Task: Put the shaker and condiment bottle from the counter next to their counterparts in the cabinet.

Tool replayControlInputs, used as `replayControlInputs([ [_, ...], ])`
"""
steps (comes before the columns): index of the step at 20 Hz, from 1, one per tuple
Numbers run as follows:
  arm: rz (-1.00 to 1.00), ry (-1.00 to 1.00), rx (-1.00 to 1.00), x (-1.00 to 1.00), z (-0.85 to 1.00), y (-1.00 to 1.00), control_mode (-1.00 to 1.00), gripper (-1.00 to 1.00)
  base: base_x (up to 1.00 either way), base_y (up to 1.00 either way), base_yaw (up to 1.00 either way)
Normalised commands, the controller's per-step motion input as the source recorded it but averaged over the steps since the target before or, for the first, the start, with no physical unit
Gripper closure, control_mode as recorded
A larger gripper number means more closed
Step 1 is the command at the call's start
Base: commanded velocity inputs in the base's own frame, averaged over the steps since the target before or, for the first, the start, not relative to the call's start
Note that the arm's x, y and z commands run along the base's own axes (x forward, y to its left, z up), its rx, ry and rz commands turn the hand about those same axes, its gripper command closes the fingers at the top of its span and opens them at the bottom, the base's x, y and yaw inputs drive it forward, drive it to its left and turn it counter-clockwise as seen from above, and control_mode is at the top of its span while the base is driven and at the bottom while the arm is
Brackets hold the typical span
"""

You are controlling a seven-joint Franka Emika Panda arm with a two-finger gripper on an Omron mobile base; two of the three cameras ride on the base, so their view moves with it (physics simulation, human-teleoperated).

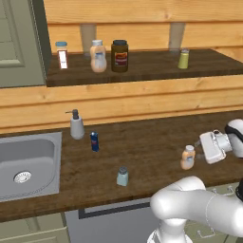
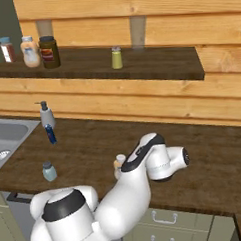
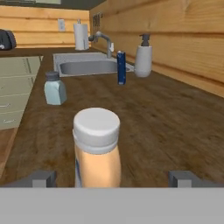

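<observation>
Condiment bottle (image 3: 97, 148) upright between wide-open fingers (image 3: 43, 178), ungripped; pale label (image 3: 78, 170) edge-on, writing unreadable.

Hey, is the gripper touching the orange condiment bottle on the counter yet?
Apart. In the hand view the condiment bottle stands between the gripper's open fingertips, with bare counter on both sides.

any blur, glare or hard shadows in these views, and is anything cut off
Left base view: even light, no glare, soft edges; the claw sits by the condiment bottle. Right base view: the arm hides most of that bottle. Hand view: the shaker looks soft, and the bottle's base is cropped.
</observation>
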Motion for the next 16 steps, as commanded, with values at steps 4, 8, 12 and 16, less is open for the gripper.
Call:
replayControlInputs([
  [4, 0.00, 0.00, 0.00, 0.00, -0.12, 0.23, -1.00, -1.00, 0.00, 0.00, 0.00],
  [8, 0.00, 0.00, 0.00, 0.00, -0.12, 0.24, -1.00, -1.00, 0.00, 0.00, 0.00],
  [12, 0.00, 0.00, 0.00, 0.00, -0.15, 0.29, -1.00, -1.00, 0.00, 0.00, 0.00],
  [16, 0.00, 0.00, 0.00, 0.00, -0.18, 0.31, -1.00, -1.00, 0.00, 0.00, 0.00],
])
